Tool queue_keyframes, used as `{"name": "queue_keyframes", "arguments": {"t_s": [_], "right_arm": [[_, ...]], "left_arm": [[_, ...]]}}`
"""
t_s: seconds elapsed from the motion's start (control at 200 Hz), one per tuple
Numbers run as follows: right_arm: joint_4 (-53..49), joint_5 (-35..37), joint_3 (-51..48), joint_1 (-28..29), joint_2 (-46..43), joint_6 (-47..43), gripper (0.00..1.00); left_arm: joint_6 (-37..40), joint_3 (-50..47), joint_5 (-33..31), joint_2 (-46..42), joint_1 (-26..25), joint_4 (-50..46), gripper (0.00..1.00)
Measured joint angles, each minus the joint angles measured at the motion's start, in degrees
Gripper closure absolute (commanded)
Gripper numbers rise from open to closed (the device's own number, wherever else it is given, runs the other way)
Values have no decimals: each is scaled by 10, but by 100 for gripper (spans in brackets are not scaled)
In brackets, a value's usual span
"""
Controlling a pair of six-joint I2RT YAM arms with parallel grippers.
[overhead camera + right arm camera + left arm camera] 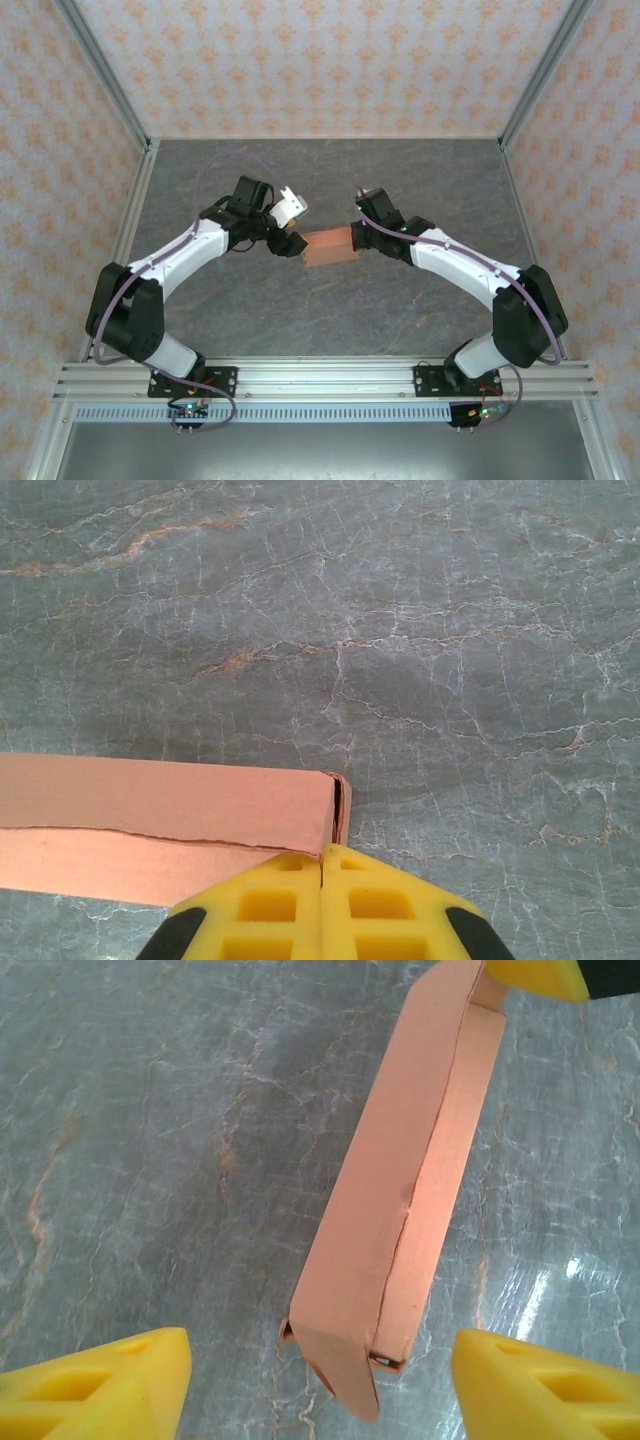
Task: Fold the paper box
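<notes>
The left claw (289, 240) stands apart. Its two yellow fingers (110, 1385) are spread wide, with a gap of grey showing inside each one. Between them, touching neither, is one end of the paper box (328, 248), a slim rectangular box of plain salmon-orange cardboard.

From the left wrist camera the box runs straight away from this claw. A long seam gapes slightly along its upper face, and a rounded tuck flap hangs loose at the end nearest the claw. On the grey marbled tabletop (130, 1140), a soft shadow lies to the left of the box and somewhat apart from it. The box therefore seems to hang well above the surface rather than rest on it, though this is not certain. At the box's far end, ahead of the left claw, a yellow tip of the right claw (530, 975) meets the upper corner of the cardboard.

In its own wrist view the right claw's fingers (270, 905) are pressed together, with only a thin line between them. The box's end edge runs down into that line, so this claw appears clamped on the thin end flap. The rest of the box stretches off to this claw's left, just ahead of its fingertips, and veined tabletop lies ahead and to the right.

Seen from above, the two claws face each other across the box, one at each end.
</notes>
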Motion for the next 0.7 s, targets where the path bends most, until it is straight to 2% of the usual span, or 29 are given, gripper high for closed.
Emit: {"name": "queue_keyframes", "arguments": {"t_s": [0.115, 0.285, 0.48, 0.701], "right_arm": [[0, 2, 0, 1, 0, 0, 100], [0, 3, 0, 2, 0, 0, 100], [-1, 3, 0, 2, 0, 0, 100], [-4, 3, 0, 2, -2, 0, 100]], "left_arm": [[-57, -28, -26, -36, 0, 8, 41], [-100, -54, -65, -57, -20, 10, 46], [-116, -52, -101, -49, -53, 10, 59], [-117, -28, -129, -17, -57, 8, 74]]}}
